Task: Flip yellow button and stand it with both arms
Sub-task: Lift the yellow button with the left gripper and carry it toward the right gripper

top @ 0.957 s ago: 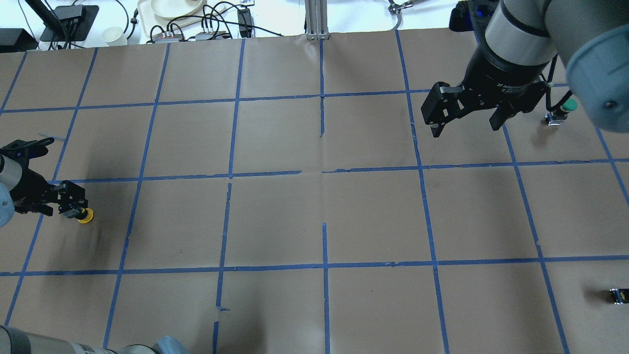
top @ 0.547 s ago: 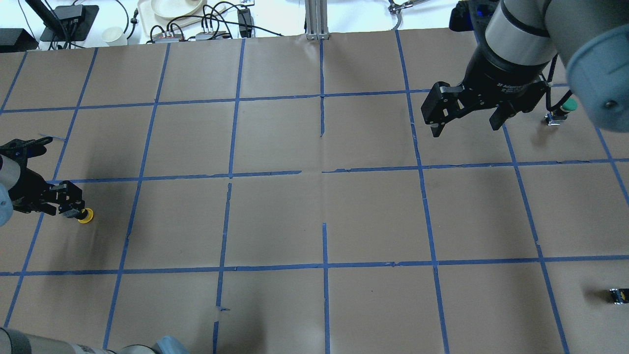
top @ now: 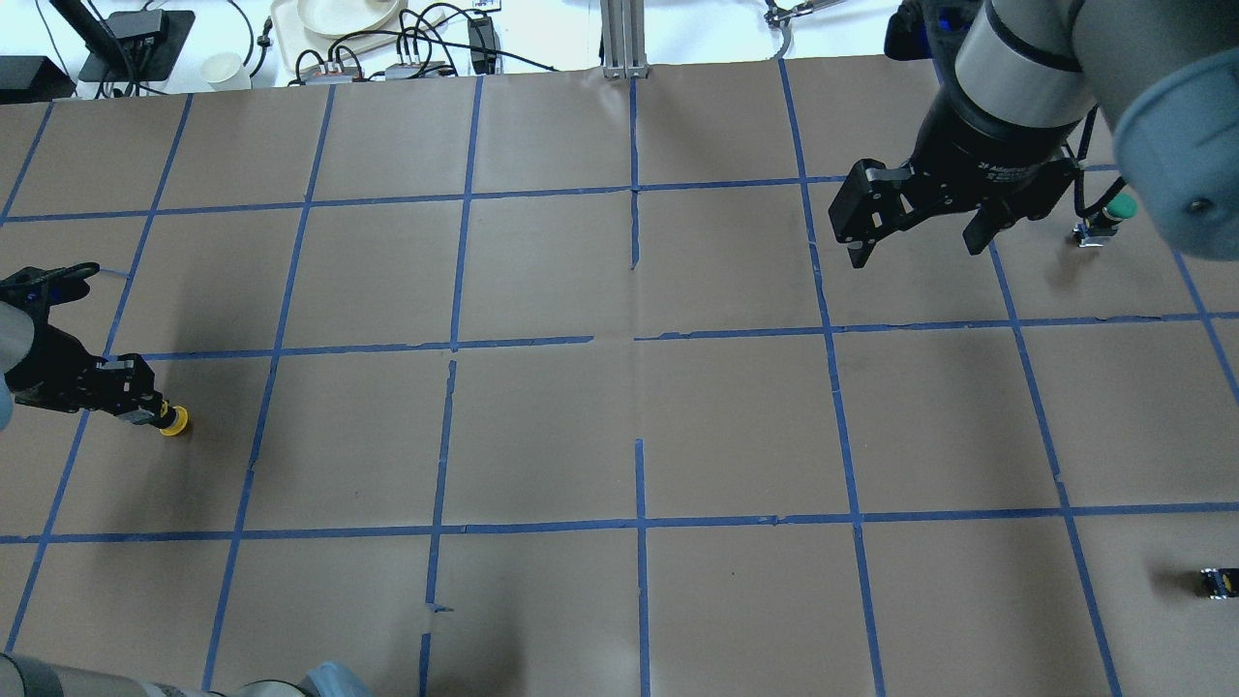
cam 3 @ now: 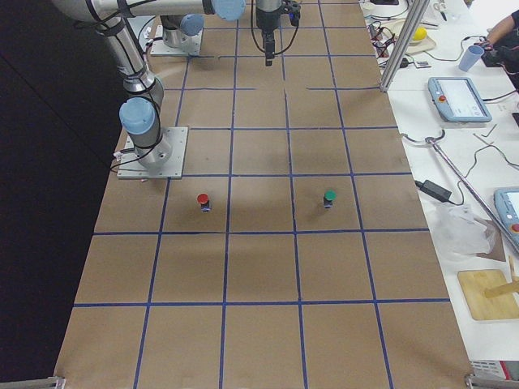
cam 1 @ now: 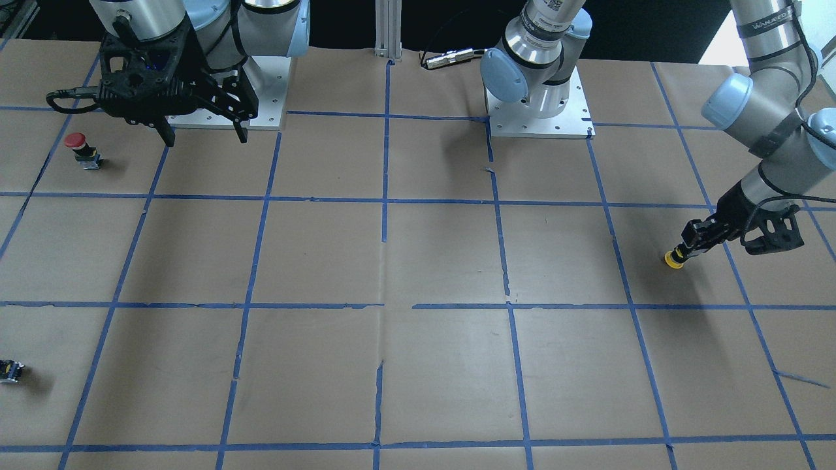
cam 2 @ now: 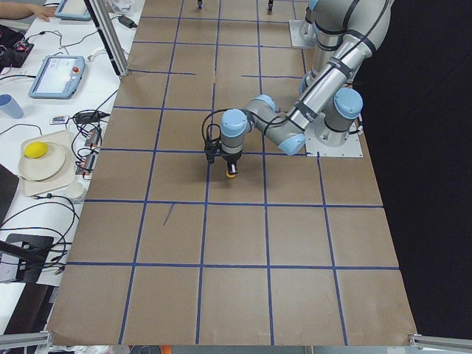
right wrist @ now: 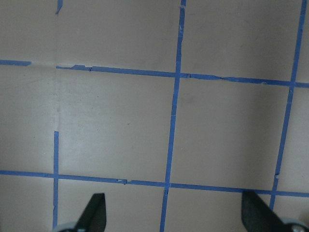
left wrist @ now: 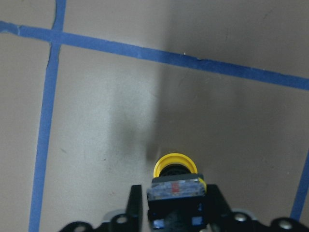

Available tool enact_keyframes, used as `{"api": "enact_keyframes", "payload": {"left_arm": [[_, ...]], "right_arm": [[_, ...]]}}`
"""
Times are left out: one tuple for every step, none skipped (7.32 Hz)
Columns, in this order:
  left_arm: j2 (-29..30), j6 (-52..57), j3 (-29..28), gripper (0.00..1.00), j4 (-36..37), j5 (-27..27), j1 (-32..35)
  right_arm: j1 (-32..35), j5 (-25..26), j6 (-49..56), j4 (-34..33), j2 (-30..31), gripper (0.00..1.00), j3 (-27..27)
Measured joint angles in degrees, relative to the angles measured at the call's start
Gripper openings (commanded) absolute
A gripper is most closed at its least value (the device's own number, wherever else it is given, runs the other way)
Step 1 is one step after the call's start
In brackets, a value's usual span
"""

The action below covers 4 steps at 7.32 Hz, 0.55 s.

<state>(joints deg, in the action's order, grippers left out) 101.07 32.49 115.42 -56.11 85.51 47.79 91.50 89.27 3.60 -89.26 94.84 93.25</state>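
The yellow button (top: 174, 421) is at the far left of the table, with its yellow cap pointing away from my left gripper (top: 143, 409). That gripper is shut on the button's black and grey body. In the left wrist view the body (left wrist: 175, 188) sits between the fingers and the cap (left wrist: 175, 164) is beyond it, close to the paper. The button also shows in the front-facing view (cam 1: 674, 259) and in the left side view (cam 2: 233, 174). My right gripper (top: 918, 242) hangs open and empty above the far right of the table, far from the button.
A green-capped button (top: 1115, 211) stands at the far right behind my right arm. A red-capped button (cam 1: 77, 141) stands near the right arm's base. Its body shows at the right edge of the top view. Blue tape lines grid the brown paper.
My left gripper's jaws have closed in on the yellow button's body and the wrist has drawn back slightly to the left. The right arm has barely moved.
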Motion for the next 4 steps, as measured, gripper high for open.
{"api": "enact_keyframes", "payload": {"left_arm": [[-2.29, 0.04, -3.16, 0.21, -8.18, -2.26, 0.34], [-4.30, 0.17, -6.76, 0.21, -16.82, -4.88, 0.71], [-5.45, 0.24, -9.74, 0.21, -23.87, -8.79, 1.71], [-5.88, 0.18, -11.36, 0.21, -28.01, -13.13, 4.08]], "right_arm": [[0.00, 0.02, 0.00, 0.03, 0.00, 1.00, 0.00], [0.00, 0.02, 0.02, 0.04, 0.00, 1.00, 0.00], [0.00, 0.03, 0.05, 0.05, -0.01, 1.00, 0.00], [-0.01, 0.03, 0.11, 0.04, -0.01, 1.00, 0.00]]}}
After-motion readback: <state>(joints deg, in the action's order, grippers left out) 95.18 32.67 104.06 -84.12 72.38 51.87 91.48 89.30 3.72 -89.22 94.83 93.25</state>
